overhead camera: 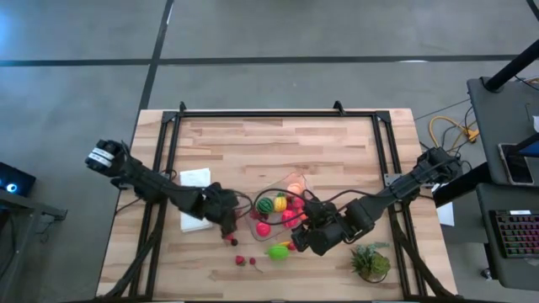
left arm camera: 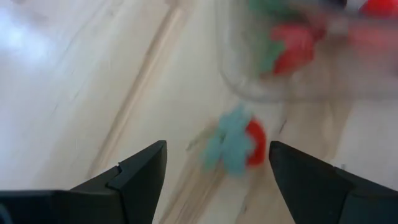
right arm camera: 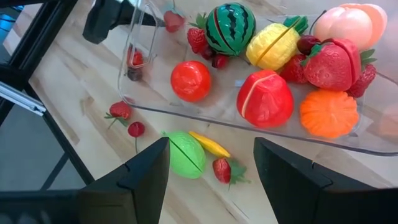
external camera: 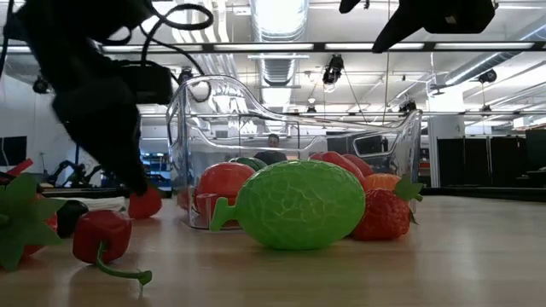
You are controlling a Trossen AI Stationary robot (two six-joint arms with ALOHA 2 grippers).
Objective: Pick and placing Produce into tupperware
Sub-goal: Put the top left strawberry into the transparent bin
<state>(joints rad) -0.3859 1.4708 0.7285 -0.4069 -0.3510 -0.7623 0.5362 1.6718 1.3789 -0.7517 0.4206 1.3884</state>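
The clear tupperware (overhead camera: 290,187) stands mid-table, holding a striped melon (right arm camera: 230,28), a red tomato (right arm camera: 190,81), a yellow fruit (right arm camera: 277,45), strawberries and an orange (right arm camera: 328,113). Outside its near wall lie a lime green fruit (overhead camera: 278,251), a yellow piece (right arm camera: 210,144) and a strawberry (right arm camera: 222,169). My left gripper (left arm camera: 217,149) is open and tilted down over a small strawberry (left arm camera: 242,146) lying on the table at the tupperware's left end. The fingers stand on either side of it, apart from it. My right gripper (right arm camera: 211,146) hangs open above the lime fruit, holding nothing.
Two small red berries (overhead camera: 244,261) lie near the front edge, left of the lime fruit. A white folded cloth (overhead camera: 194,178) lies under the left arm. A spiky green plant tuft (overhead camera: 370,263) stands at the near right. Black frame rails (overhead camera: 278,114) border the table.
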